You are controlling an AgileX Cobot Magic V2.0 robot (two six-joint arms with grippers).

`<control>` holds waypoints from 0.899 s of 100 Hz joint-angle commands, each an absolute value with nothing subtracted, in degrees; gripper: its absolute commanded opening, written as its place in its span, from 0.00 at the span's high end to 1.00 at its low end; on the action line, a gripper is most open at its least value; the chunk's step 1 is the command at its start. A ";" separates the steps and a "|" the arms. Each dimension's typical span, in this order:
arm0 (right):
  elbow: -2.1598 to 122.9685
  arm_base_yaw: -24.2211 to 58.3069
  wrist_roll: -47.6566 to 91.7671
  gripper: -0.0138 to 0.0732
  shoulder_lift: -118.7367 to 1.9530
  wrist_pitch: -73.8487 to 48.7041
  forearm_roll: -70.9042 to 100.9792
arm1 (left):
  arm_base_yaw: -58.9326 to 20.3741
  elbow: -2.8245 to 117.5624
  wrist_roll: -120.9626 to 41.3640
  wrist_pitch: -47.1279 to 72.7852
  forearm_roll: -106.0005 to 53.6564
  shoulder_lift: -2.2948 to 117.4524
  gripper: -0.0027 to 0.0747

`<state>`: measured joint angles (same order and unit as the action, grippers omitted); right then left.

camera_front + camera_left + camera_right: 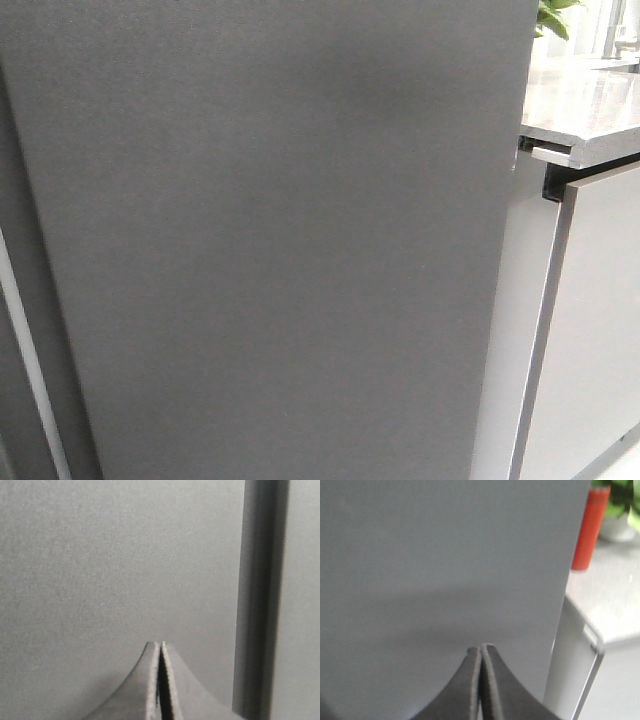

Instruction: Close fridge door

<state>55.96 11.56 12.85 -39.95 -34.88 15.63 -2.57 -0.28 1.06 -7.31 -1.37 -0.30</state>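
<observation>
The fridge door point(280, 240) is a tall flat dark grey matte panel that fills most of the front view. It also fills the left wrist view point(115, 565) and most of the right wrist view point(445, 565). A dark vertical groove point(260, 600) runs beside the panel in the left wrist view. My left gripper point(160, 645) is shut and empty, its tips very close to the panel. My right gripper point(482, 649) is shut and empty, its tips close to the panel near its right edge. Neither gripper shows in the front view.
A pale glossy cabinet front point(590, 330) stands right of the door under a grey stone counter point(580, 110). A red bottle point(590, 527) and a potted plant point(620, 505) stand on the counter. A pale vertical strip point(25, 370) runs at the far left.
</observation>
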 commanded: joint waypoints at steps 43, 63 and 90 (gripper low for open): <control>37.47 11.23 8.82 0.89 -22.07 -29.14 15.62 | -2.77 -2.30 1.34 -11.46 -1.72 -1.48 0.99; 37.38 11.23 8.82 0.89 -22.07 -29.14 15.72 | -2.77 -2.30 1.34 -11.46 -1.72 -1.48 0.99; 37.38 11.23 8.82 0.89 -22.07 -29.14 15.72 | -2.77 -2.30 1.34 -11.46 -1.72 -1.48 0.99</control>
